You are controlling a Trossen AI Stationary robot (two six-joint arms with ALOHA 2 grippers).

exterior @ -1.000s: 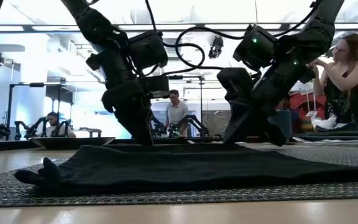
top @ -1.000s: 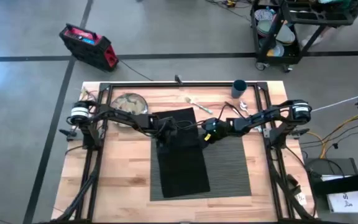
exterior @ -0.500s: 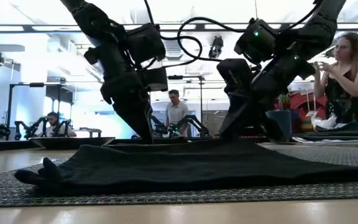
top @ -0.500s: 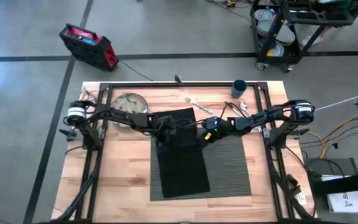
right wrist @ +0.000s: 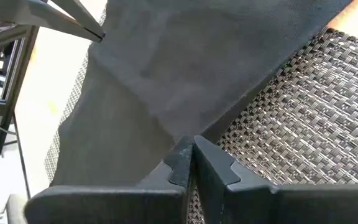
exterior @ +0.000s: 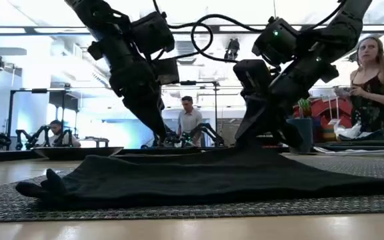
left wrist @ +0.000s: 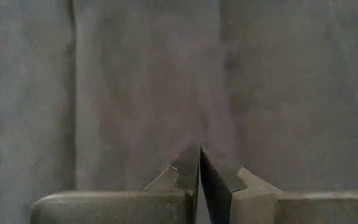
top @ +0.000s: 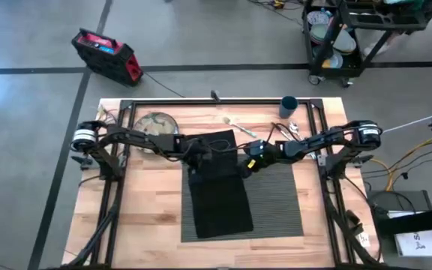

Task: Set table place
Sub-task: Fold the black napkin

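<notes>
High view: napkin (top: 217, 184) lies near-to-far.

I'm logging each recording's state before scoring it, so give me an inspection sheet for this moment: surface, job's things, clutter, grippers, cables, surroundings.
Surface: wooden table, black rails.
Job's things: grey placemat with black napkin lying over its left part; plate, blue cup and cutlery sit along the far edge, off the mat.
Clutter: nothing seen.
Grippers: left gripper shut and empty just above the napkin; right gripper shut on its far right edge, lifting it slightly.
Cables: loops run along both arms, none on the mat.
Surroundings: red case and cart on the floor; person behind the table.
</notes>
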